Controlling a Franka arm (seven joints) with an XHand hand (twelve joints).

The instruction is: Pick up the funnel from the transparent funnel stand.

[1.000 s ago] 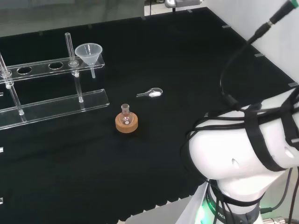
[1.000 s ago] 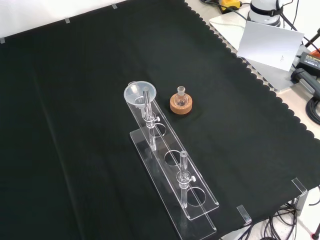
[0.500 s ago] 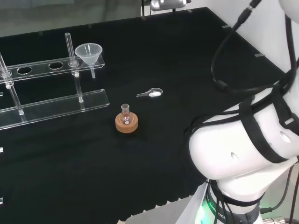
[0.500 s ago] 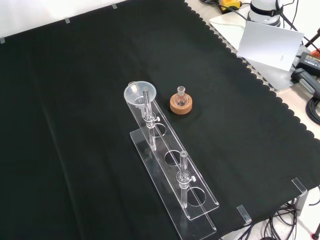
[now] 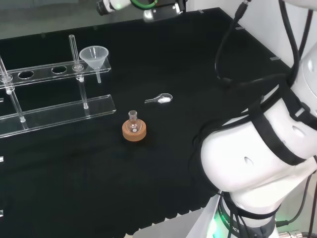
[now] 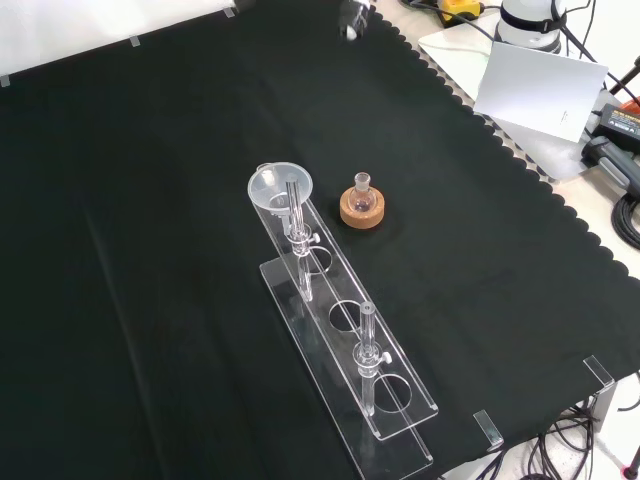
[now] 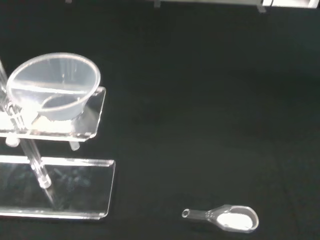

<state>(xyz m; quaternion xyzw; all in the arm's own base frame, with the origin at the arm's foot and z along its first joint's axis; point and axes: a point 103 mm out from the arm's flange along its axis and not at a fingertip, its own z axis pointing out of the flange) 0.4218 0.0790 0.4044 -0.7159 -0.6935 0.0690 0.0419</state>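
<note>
Black cloth bench [image 6: 150, 200]: clear conical plastic funnel [image 6: 279, 188] seated at rack's [image 6: 345, 330] eleven-o'clock end; judged light, slippery, best gripped at rim. Finger state cannot be told.

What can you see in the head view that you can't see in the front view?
Head view's extras: a little clear spoon with something white in its bowl, lying on the cloth, and the arm's big white links wrapped in black cables.

Front view's extras: a white card and loose cables past the cloth's wavy edge.

Both views share: the funnel sitting in the end hole of the clear funnel stand, and a small flask on a cork ring.
</note>
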